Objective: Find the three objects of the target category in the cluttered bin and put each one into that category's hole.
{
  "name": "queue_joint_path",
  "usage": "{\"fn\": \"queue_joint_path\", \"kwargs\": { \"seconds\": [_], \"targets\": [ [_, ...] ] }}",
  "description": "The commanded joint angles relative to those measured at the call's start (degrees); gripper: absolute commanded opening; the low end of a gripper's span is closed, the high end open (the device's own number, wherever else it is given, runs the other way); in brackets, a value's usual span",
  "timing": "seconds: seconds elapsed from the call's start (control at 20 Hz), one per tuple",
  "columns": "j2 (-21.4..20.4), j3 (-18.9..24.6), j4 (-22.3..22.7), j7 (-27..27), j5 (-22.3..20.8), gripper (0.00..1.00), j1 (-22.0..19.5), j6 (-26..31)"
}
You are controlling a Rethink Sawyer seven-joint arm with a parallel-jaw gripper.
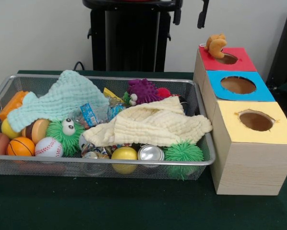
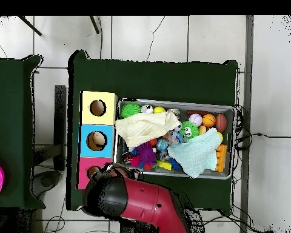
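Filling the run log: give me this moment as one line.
arm: above red box | orange toy: at red hole's rim, not dropped in | bin: full, cloths on top

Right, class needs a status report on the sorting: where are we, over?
Gripper at top edge, state unreadable. Orange toy perched at red hole, not through. Green cloth and cream cloth cover much of the bin.

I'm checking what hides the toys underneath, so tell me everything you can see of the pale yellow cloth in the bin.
The pale yellow cloth is soft, crinkled fabric with a waffle-like weave, crumpled and loosely folded. It lies draped across the clutter at the wire bin's end nearest the wooden boxes, one corner reaching the rim. It partly covers the purple spiky toy behind it; the green spiky ball, silver can and yellow ball sit along its front edge.
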Motion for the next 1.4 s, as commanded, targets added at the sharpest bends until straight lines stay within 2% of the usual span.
{"fn": "queue_joint_path", "kwargs": {
  "seconds": [0.05, 0.35, 0.55, 0.65, 1.1, 1.4],
  "targets": [
    [-0.23, 5.36, 5.27, 0.16, -3.93, 1.0, -2.61, -3.74],
    [-2.02, 5.65, 9.21, 0.94, -4.32, 1.0, -3.15, -6.08],
    [-1.29, 6.6, 7.75, 0.68, -4.61, 1.0, -3.94, -5.18],
    [-1.88, 6.7, 8.46, 0.86, -4.59, 1.0, -4.0, -5.05],
    [-4.94, 7.79, 15.69, -1.02, -6.33, 1.0, -6.52, -8.88],
    [-4.8, 9.33, 17.67, -0.57, -8.23, 1.0, -8.91, -11.3]
  ]
}}
